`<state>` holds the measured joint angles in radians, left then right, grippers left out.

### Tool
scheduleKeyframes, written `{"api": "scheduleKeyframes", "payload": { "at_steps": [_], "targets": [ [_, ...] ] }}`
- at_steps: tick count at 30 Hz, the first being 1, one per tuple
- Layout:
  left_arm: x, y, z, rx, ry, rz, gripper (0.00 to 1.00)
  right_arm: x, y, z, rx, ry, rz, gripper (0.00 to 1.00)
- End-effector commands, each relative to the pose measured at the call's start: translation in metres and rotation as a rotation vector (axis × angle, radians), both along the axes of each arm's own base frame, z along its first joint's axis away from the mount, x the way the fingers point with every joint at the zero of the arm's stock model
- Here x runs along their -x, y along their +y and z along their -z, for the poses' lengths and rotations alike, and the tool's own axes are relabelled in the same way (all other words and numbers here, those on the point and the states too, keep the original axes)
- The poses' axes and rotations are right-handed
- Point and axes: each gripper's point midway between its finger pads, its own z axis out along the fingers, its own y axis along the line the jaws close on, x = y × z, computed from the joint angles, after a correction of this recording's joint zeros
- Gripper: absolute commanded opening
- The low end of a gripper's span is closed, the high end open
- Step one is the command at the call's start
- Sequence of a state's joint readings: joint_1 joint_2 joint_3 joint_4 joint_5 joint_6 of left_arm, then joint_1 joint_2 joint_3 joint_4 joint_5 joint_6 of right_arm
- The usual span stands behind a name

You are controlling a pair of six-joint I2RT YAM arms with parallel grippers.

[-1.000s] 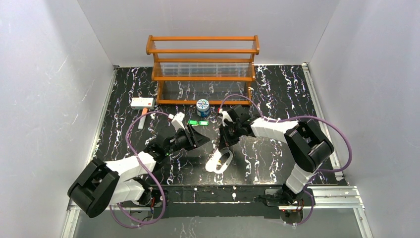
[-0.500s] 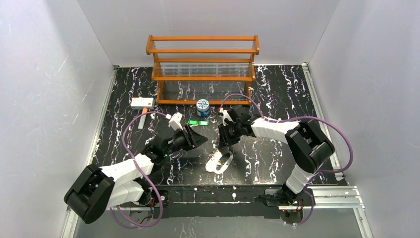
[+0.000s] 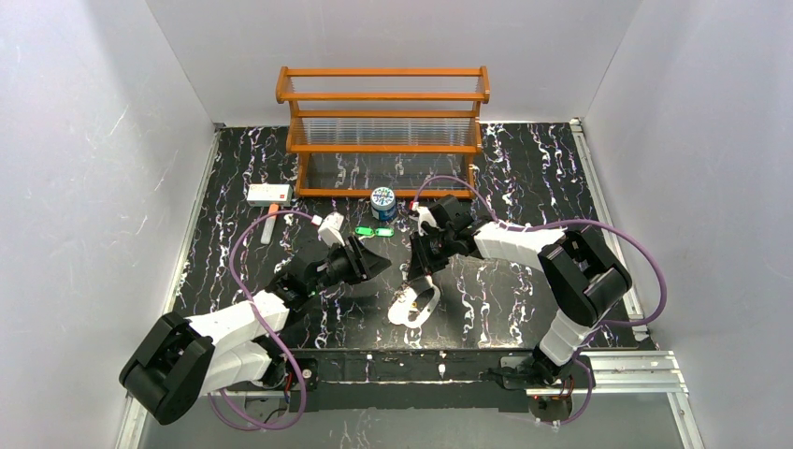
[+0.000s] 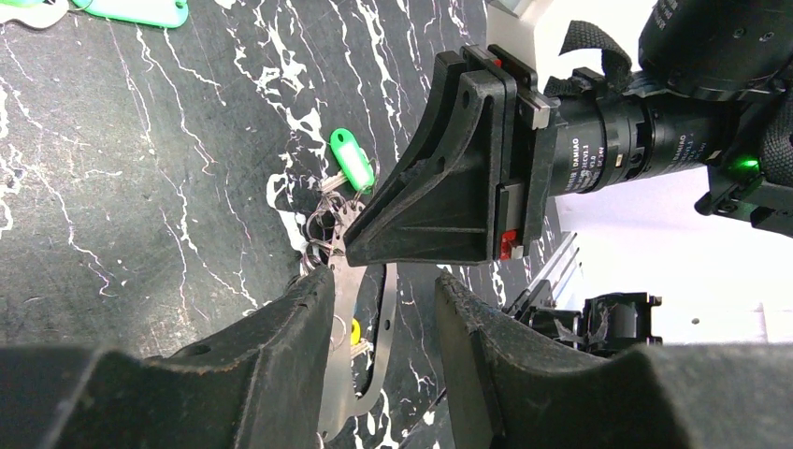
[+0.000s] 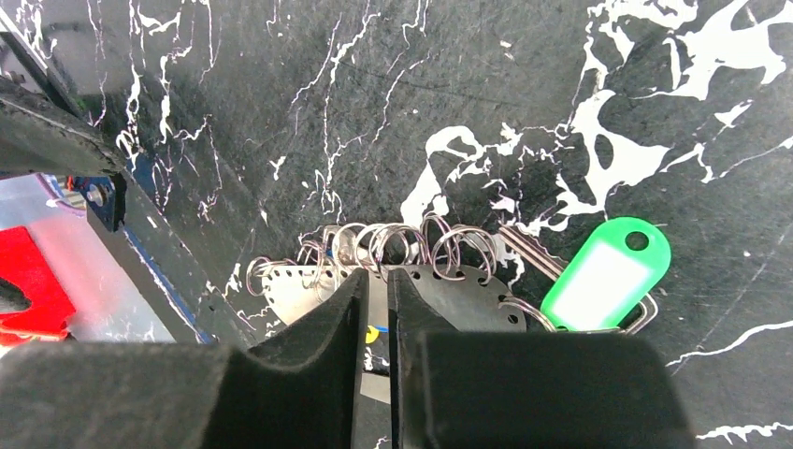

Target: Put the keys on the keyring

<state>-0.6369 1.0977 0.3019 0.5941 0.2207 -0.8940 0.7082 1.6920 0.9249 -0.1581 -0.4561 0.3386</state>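
Right fingers (image 5: pixel 309 365) nearly closed on the keyring (image 5: pixel 285 281); left fingers (image 4: pixel 271 365) half open, empty

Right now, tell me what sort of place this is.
Probably a lab robot cell: white walls enclose a marbled tabletop, with a left arm and a right arm bolted at its near edge.

table (image 3: pixel 524 299): black marble pattern with white veins
rack (image 3: pixel 383 131): wooden, stands at the far edge
box (image 3: pixel 269 194): white with a red mark, far left
can (image 3: pixel 382 199): blue-and-white, just before the rack
keys (image 3: pixel 374 231): two green ones, near the can
keyring (image 3: pixel 416 304): whitish loop, in the middle, toward the near edge
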Motion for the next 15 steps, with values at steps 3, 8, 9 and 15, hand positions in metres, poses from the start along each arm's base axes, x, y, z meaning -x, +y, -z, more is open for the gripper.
{"api": "scheduleKeyframes", "payload": {
  "at_steps": [3,8,9,15],
  "targets": [
    [-0.002,0.006,0.004,-0.033,-0.018,-0.011,0.42,-0.009,0.007,-0.013,-0.035,-0.054,-0.021,0.19],
    [-0.002,0.007,0.008,-0.06,-0.019,-0.008,0.42,-0.013,0.001,-0.01,0.008,-0.086,-0.025,0.2],
    [-0.003,0.008,0.008,-0.065,-0.021,-0.008,0.42,-0.015,0.0,-0.011,0.012,-0.095,-0.025,0.22],
    [-0.005,0.009,0.009,-0.094,-0.027,-0.008,0.42,-0.019,-0.001,-0.026,0.004,-0.158,-0.042,0.36]
  ]
}}
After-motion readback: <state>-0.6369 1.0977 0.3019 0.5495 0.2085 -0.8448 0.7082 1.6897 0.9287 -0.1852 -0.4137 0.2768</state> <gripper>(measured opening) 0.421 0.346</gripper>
